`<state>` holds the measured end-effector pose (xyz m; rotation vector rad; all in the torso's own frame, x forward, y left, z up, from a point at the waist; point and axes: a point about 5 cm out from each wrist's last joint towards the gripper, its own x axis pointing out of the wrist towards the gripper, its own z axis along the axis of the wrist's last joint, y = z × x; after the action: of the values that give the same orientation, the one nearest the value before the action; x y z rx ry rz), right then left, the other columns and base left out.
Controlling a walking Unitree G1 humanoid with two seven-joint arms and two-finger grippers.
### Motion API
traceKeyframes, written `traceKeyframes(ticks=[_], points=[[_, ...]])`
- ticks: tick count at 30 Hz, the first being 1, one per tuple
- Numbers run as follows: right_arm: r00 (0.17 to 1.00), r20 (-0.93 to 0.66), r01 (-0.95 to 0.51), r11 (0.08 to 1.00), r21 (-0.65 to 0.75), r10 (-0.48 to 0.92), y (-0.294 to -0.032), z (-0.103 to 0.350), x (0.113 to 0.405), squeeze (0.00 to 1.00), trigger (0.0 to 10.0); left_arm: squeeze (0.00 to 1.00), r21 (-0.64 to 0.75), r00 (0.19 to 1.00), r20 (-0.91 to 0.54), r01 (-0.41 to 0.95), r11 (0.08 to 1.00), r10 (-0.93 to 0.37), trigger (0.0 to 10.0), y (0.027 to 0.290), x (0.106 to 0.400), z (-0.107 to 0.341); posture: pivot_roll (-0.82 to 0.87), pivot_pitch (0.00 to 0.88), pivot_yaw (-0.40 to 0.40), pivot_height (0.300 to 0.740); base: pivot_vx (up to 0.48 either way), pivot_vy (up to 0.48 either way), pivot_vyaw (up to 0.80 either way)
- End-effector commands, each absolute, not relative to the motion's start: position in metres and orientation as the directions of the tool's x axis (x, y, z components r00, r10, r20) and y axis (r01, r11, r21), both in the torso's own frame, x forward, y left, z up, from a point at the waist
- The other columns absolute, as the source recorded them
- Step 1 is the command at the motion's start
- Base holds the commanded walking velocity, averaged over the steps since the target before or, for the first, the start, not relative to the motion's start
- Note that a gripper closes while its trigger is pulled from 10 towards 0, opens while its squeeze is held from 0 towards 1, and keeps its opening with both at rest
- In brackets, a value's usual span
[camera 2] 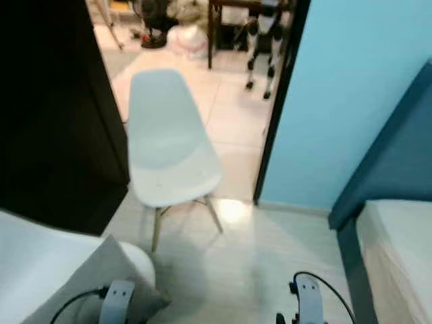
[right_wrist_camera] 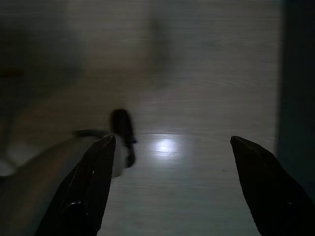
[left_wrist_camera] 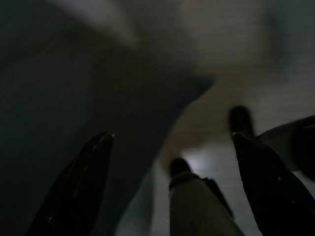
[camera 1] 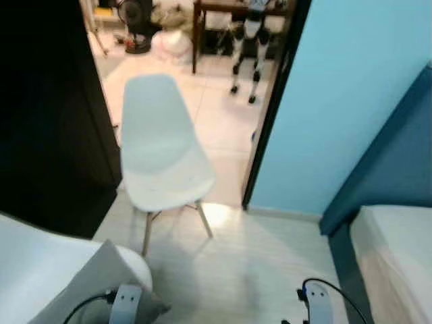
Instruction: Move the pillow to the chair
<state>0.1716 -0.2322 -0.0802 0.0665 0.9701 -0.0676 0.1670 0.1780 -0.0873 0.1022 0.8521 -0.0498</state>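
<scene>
Beside the left gripper (left_wrist_camera: pixel 172 142), jaws spread, hangs a grey pillow (camera 1: pixel 88 283); right gripper (right_wrist_camera: pixel 170 142) jaws spread over floor (right_wrist_camera: pixel 197 73).

No text, label, brand, number or sign can be read anywhere in these pictures. The head views are soft with blur, and the wrist views are too dark to show any marking.
</scene>
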Motion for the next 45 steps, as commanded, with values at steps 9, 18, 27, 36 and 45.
traceKeyframes(ticks=[9, 18, 27, 36, 45], points=[[0.557, -0.83, 0.112, 0.993, 0.039, -0.03, -0.231, -0.082, 0.167, 0.0, 10.0, 0.0, 0.06, 0.581, -0.814, 0.125, 0.99, -0.024, 10.0, 0.171, 0.143, -0.099, -0.03, 0.057, -0.043, 0.74, 0.0, 0.0, -0.78], [0.551, -0.834, 0.117, 0.992, 0.041, -0.031, -0.231, -0.084, 0.164, 0.0, 10.0, 0.0, 0.047, 0.563, -0.826, 0.133, 0.99, -0.037, 10.0, 0.167, 0.136, -0.101, -0.04, 0.063, -0.038, 0.74, 0.0, 0.0, -0.78], [0.551, -0.834, 0.121, 0.992, 0.046, -0.028, -0.231, -0.085, 0.161, 0.0, 10.0, 0.0, 0.017, 0.59, -0.804, 0.151, 0.988, -0.076, 10.0, 0.157, 0.147, -0.098, -0.05, 0.067, -0.035, 0.74, 0.0, 0.0, -0.79], [0.549, -0.835, 0.126, 0.991, 0.043, -0.034, -0.233, -0.085, 0.158, 0.0, 10.0, 0.0, 0.0, 0.594, -0.799, 0.153, 0.988, -0.092, 10.0, 0.152, 0.151, -0.097, -0.06, 0.068, -0.035, 0.74, 0.0, 0.0, -0.78], [0.555, -0.831, 0.125, 0.991, 0.04, -0.036, -0.234, -0.084, 0.16, 0.0, 10.0, 0.0, -0.003, 0.595, -0.798, 0.152, 0.988, -0.094, 10.0, 0.15, 0.155, -0.096, -0.07, 0.056, -0.039, 0.74, 0.0, 0.0, -0.78]])
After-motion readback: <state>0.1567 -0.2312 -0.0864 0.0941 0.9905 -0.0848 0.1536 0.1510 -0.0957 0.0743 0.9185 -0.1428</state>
